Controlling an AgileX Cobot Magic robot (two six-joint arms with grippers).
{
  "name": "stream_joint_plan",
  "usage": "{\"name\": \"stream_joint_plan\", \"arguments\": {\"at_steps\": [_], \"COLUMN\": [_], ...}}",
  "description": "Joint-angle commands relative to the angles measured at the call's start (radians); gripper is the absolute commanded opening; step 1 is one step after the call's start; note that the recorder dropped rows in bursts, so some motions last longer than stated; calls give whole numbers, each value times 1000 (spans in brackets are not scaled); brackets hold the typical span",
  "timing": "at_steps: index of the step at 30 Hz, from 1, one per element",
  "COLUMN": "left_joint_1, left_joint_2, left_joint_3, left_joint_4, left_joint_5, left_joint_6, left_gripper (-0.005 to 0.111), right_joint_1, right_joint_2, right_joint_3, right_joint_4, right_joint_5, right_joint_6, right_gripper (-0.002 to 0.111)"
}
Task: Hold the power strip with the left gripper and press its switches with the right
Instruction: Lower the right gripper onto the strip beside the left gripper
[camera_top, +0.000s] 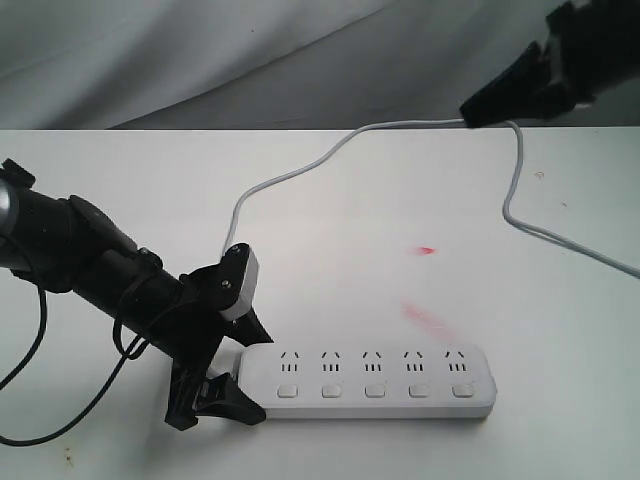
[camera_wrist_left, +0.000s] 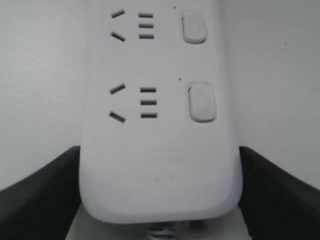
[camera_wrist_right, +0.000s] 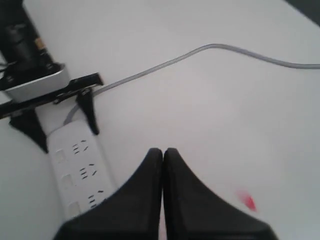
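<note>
The white power strip (camera_top: 400, 375) lies along the table's near edge, its row of square switches (camera_top: 374, 390) facing up. My left gripper (camera_top: 238, 368) straddles the strip's left end, one black finger on each side. In the left wrist view both fingers (camera_wrist_left: 40, 195) press against the sides of the power strip (camera_wrist_left: 160, 165), and two switches (camera_wrist_left: 201, 102) show beyond. My right gripper (camera_top: 475, 112) hangs high at the back right, far from the strip and over the cord (camera_top: 300, 172). In its own view the right gripper (camera_wrist_right: 163, 151) is shut and empty above the bare table, with the power strip (camera_wrist_right: 75, 175) off to one side.
The grey-white cord (camera_wrist_right: 215, 50) loops from the strip's left end across the back of the white table (camera_top: 120, 200) and off to the right. Two red smears (camera_top: 425, 318) mark the tabletop behind the strip. A grey backdrop (camera_top: 200, 50) rises behind.
</note>
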Motion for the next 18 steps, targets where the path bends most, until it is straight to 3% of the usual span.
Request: {"name": "stream_joint_plan", "arguments": {"at_steps": [1,13,18], "left_joint_1": [-5,-5,-5], "left_joint_2": [3,3,3], "left_joint_3": [-5,-5,-5], "left_joint_4": [-3,-3,-3], "left_joint_5": [-5,-5,-5], "left_joint_6": [-2,-2,-2], "left_gripper": [52,52,52], "right_joint_1": [96,268,353], "right_joint_2": [-2,-2,1], "right_joint_3": [103,321,431], "right_joint_4": [22,33,178], "right_joint_5": [-73,-374,-495], "right_joint_6": [-140,-247,-340], "right_gripper": [0,0,0]}}
